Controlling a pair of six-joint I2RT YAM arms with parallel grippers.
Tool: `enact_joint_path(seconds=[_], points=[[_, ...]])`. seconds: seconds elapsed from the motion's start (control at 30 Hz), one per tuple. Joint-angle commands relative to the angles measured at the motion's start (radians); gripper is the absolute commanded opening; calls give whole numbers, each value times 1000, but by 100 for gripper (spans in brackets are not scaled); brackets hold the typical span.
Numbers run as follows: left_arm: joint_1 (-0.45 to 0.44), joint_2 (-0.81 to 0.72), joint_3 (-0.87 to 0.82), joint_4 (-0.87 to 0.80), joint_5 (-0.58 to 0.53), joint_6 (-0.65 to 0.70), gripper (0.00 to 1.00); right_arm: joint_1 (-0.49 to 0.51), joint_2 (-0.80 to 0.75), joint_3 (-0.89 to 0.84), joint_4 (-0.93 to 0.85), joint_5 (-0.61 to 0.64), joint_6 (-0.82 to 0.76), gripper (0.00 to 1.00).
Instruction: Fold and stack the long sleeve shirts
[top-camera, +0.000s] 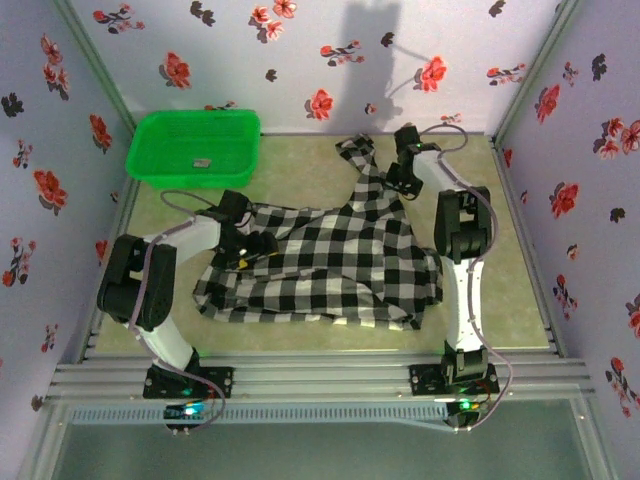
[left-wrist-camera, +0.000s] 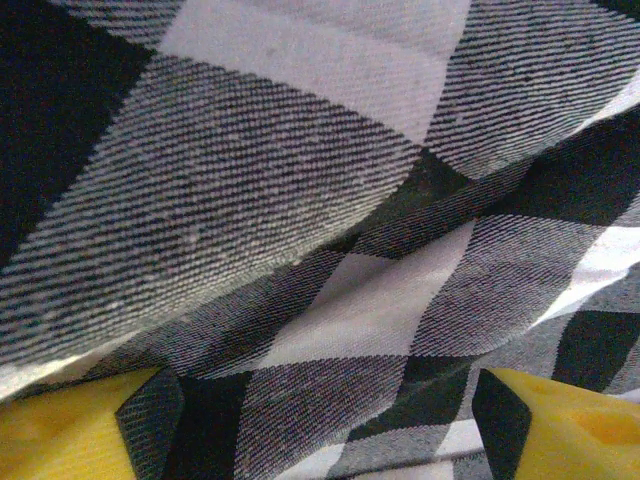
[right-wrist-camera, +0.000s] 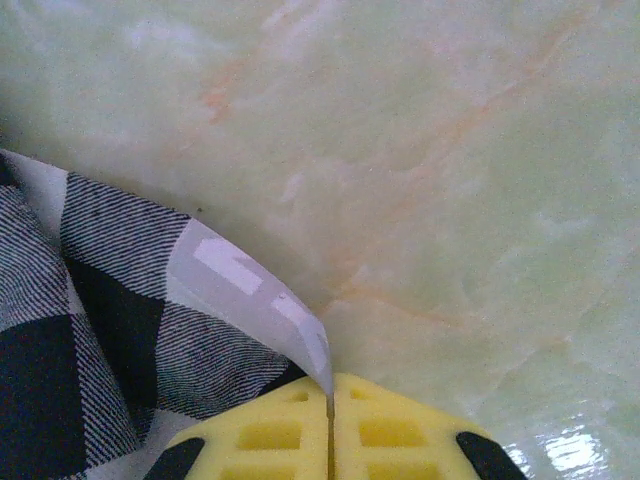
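Right gripper (right-wrist-camera: 330, 392): yellow fingers (right-wrist-camera: 270, 435) pressed flat together, no gap. A thin pale edge of the checked shirt (right-wrist-camera: 110, 330) is nipped in the seam where they meet. From that pinch the black-and-white cloth falls away to the left in the wrist view. Beyond it lies bare pale-green marbled tabletop (right-wrist-camera: 430, 150).

From above, this gripper (top-camera: 398, 178) sits at the garment's far right, beside the sleeve that runs up toward the back wall. The right arm reaches forward from its base, elbow raised near the shirt's right edge.

Left gripper (left-wrist-camera: 320, 425): jaws wide apart, nothing held. One yellow finger (left-wrist-camera: 60, 430) shows at each lower corner of the wrist view, with checked twill lying across the gap between them. It is very close over the fabric; cannot tell whether the tips touch it. From above, it is (top-camera: 255, 247) over the shirt's left half, near the upper edge of the body.

Shirt (top-camera: 330, 265): spread and rumpled in the middle of the table (top-camera: 510, 290), between the two arms. The body lies crosswise, with loose folds along the near hem and one sleeve drawn out toward the far right. Not folded.

Green plastic basket (top-camera: 200, 140): far left corner of the table, apart from the shirt. A small grey item lies inside, too small to identify.

Lilac walls (top-camera: 330, 90) with red and dark flowers stand on three sides.
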Motion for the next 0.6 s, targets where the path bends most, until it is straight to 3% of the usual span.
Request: enact_joint_path(seconds=[0.0, 0.1, 0.3, 0.43, 0.57], points=[[5, 8, 63, -80, 35, -33, 82, -21, -18, 33, 4, -24, -41, 12], [5, -3, 200, -162, 39, -17, 84, -17, -28, -1, 14, -68, -45, 22], [24, 6, 407, -264, 33, 30, 86, -16, -173, -178, 70, -54, -3, 58], [51, 7, 371, -283, -2, 71, 86, -15, -343, -314, 38, 33, -9, 69], [94, 17, 224, -214, -14, 74, 85, -4, -529, -485, 1, 48, 12, 71]])
